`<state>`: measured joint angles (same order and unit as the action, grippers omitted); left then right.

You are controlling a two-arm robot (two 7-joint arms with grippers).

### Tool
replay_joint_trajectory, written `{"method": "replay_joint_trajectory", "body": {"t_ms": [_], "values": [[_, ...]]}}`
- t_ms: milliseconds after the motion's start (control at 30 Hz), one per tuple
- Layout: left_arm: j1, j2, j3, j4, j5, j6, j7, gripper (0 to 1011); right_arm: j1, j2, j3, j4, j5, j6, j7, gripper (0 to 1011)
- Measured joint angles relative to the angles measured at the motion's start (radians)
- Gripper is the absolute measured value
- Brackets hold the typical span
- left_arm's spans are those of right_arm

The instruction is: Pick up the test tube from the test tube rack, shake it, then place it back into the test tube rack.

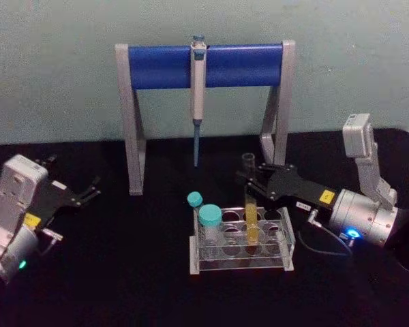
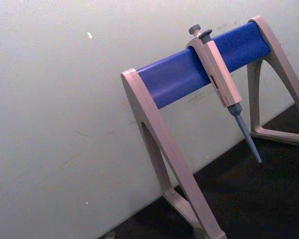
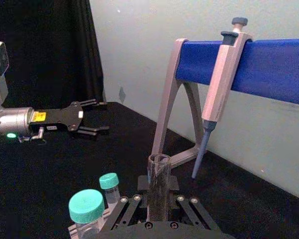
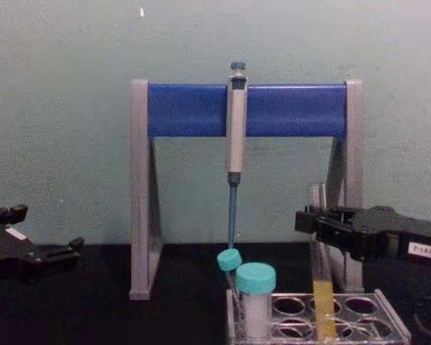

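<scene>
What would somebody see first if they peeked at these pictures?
Probably the big blue-barred stand at the back, with a pipette hanging from its middle. Next, the test tube of yellow liquid standing in the test tube rack in front, the right gripper at its upper part; the left gripper sits open, far left.

The left arm rests low at the near left, wrist tilted up and toward the centre. Its tool [image 1: 90,190] points right, with the fingers spread wide and nothing between them. The right arm comes in from the right, its wrist roughly level and a grey link rising behind it. Its tool [image 1: 249,181] points left, fingers closed around the test tube [image 1: 250,228].
</scene>
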<state>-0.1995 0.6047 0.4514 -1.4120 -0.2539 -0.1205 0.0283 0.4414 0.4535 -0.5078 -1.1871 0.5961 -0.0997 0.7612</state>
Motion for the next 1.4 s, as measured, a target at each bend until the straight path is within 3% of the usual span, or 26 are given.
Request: {"method": "replay_joint_trajectory", "body": {"t_ms": [900, 1400], "values": [[0.000, 0.000, 0.000, 0.000, 0.000, 0.000, 0.000, 1001, -0.001, 0.000, 0.001, 0.002, -0.001, 0.002, 0.003, 250], [0.000, 0.000, 0.000, 0.000, 0.000, 0.000, 0.000, 1001, -0.001, 0.000, 0.001, 0.002, 0.000, 0.001, 0.003, 753]]}}
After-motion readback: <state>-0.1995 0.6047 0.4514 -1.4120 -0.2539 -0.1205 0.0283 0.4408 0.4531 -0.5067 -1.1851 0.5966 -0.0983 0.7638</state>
